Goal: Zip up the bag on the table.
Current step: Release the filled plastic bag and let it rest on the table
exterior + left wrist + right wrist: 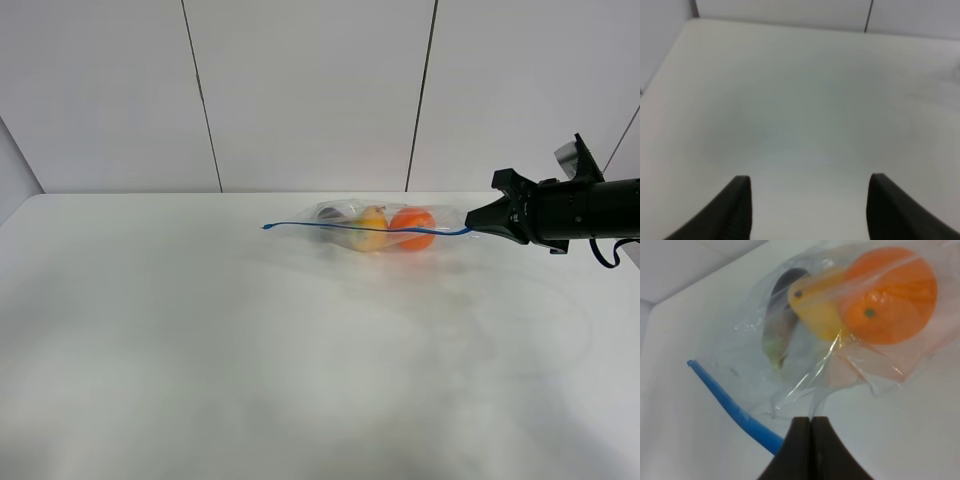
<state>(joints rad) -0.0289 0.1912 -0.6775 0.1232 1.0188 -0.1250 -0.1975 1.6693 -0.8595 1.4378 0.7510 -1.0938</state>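
The clear crinkly bag (375, 228) lies on the white table (300, 350) near its far edge, with its blue zipper strip (300, 225) running along the near side. Orange, yellow and dark purple produce show through the plastic. My right gripper (472, 229) reaches in from the right, shut on the strip's right end. In the right wrist view the closed gripper (812, 422) has the blue strip (725, 400) running in under its fingers, and the bag (805, 355) with the orange fruit (890, 295) lies just beyond. My left gripper (809, 179) hangs open over bare table (805, 100), holding nothing.
A grey panelled wall (310, 90) rises right behind the table's far edge. The right arm (590, 210) stretches in from the right edge. The left arm does not show in the exterior high view.
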